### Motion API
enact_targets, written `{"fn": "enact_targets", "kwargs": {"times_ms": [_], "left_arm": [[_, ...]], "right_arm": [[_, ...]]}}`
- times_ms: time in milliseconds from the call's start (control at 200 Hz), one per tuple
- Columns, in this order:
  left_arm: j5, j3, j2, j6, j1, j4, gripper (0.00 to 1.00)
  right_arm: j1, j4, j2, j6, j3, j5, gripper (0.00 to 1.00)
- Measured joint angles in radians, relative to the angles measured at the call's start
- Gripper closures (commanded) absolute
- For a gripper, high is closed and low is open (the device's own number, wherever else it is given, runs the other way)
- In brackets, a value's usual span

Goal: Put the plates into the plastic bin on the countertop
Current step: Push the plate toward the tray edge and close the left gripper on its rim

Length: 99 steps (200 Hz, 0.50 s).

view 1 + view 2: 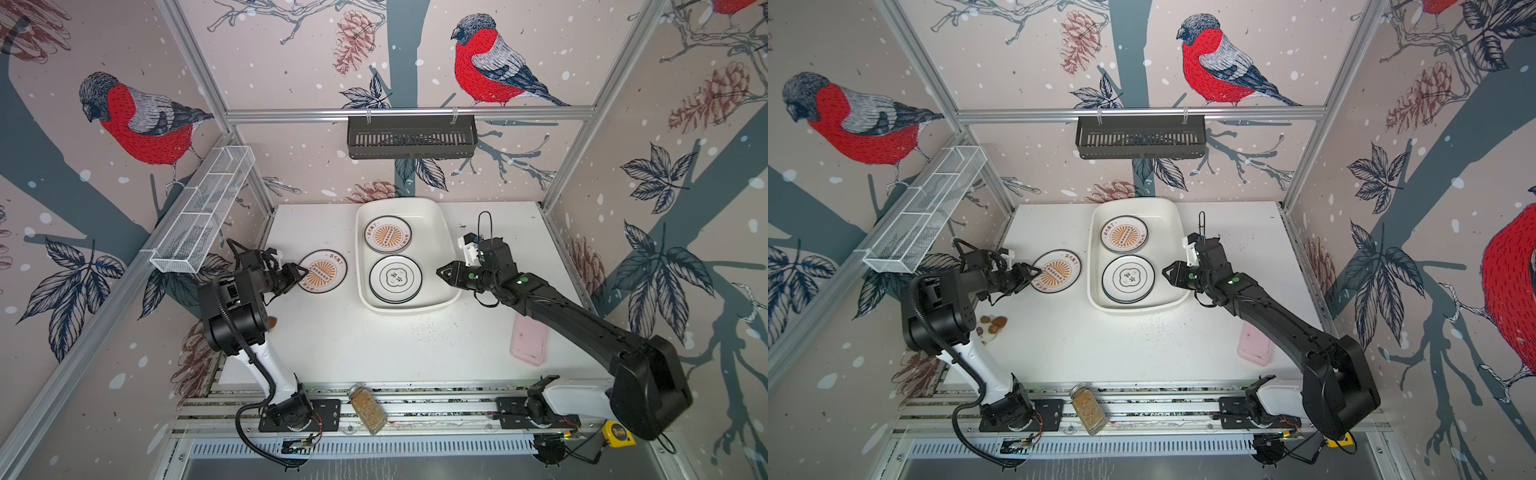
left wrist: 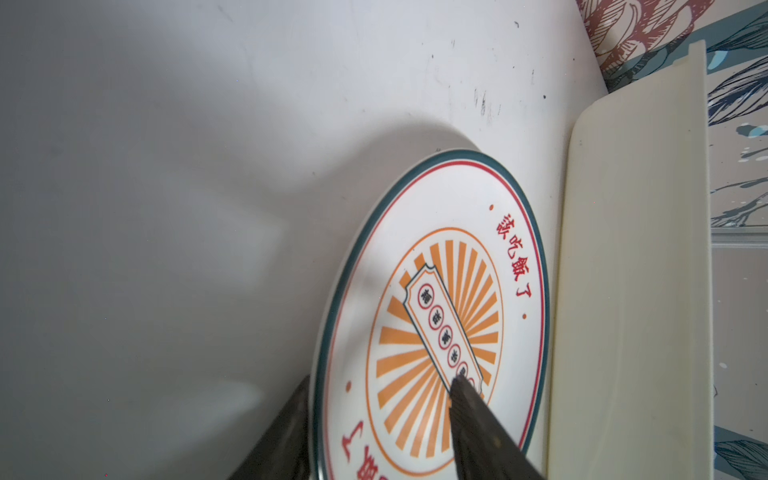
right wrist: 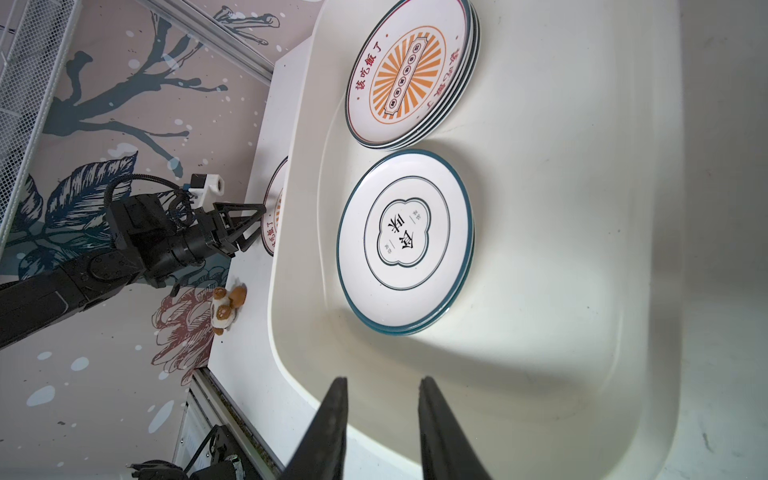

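Plates: one sunburst plate (image 1: 322, 272) lies on the countertop (image 1: 332, 340). Its rim sits between the left gripper's (image 1: 302, 272) half-spread jaws, one finger (image 2: 469, 403) over the sunburst, the other outside the rim; whether they pinch it, I cannot tell. Past those tips stands the plastic bin (image 1: 436, 249), holding a sunburst stack (image 1: 387, 235) and a cloud-emblem stack (image 1: 395, 279). At the bin's opposite rim the right gripper (image 3: 380, 382) hovers, jaws narrowly apart, empty.
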Motion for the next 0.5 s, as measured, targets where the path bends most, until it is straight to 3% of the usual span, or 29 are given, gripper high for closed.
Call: {"fn": "enact_targets", "kwargs": {"times_ms": [495], "left_arm": [[0.019, 0.040, 0.041, -0.004, -0.013, 0.011, 0.58]], "right_arm": [[0.006, 0.068, 0.053, 0.002, -0.019, -0.001, 0.69]]}}
